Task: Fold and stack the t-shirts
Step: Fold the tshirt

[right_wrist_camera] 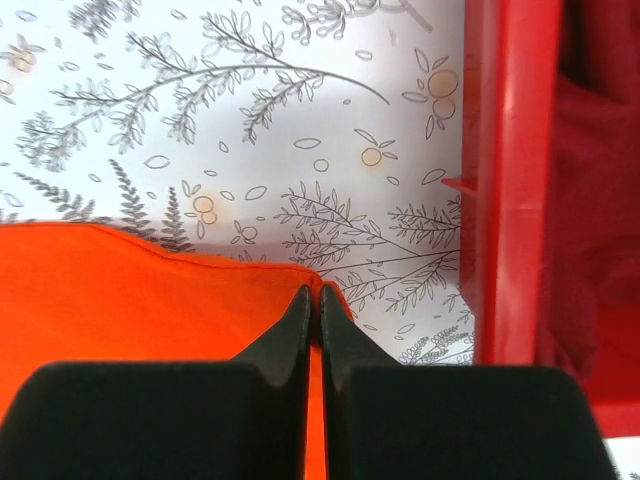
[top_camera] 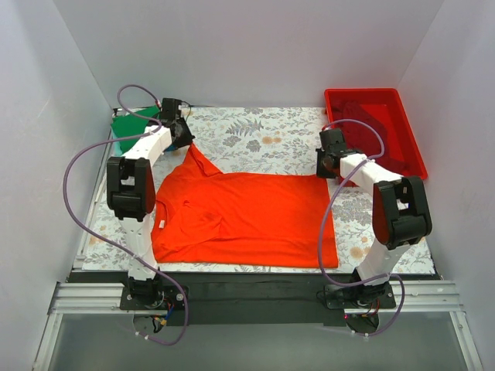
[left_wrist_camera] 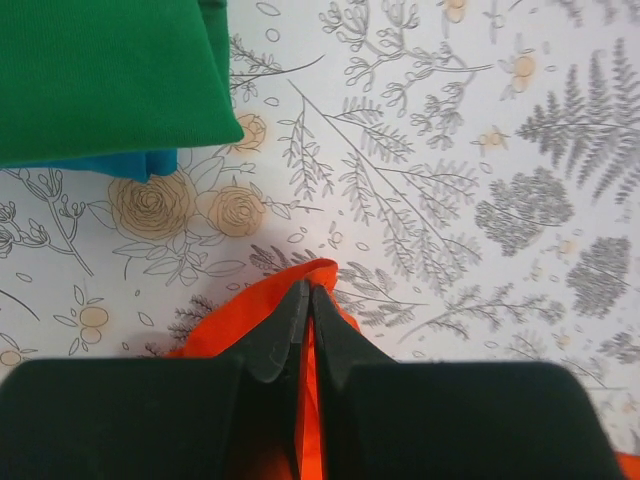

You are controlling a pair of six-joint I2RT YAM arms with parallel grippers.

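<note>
The bright orange-red t-shirt (top_camera: 244,218) lies spread on the floral table cover. My left gripper (top_camera: 184,139) is shut on its far left sleeve, with cloth pinched between the fingers (left_wrist_camera: 308,296). My right gripper (top_camera: 328,164) is shut on the shirt's far right corner (right_wrist_camera: 318,296). A folded green t-shirt (top_camera: 130,124) lies at the far left corner on top of a folded blue one (left_wrist_camera: 110,163). A dark red t-shirt (right_wrist_camera: 600,200) lies inside the red bin.
The red plastic bin (top_camera: 408,127) stands at the far right, close beside my right gripper; its wall (right_wrist_camera: 505,180) fills the right of the right wrist view. White walls enclose the table on three sides.
</note>
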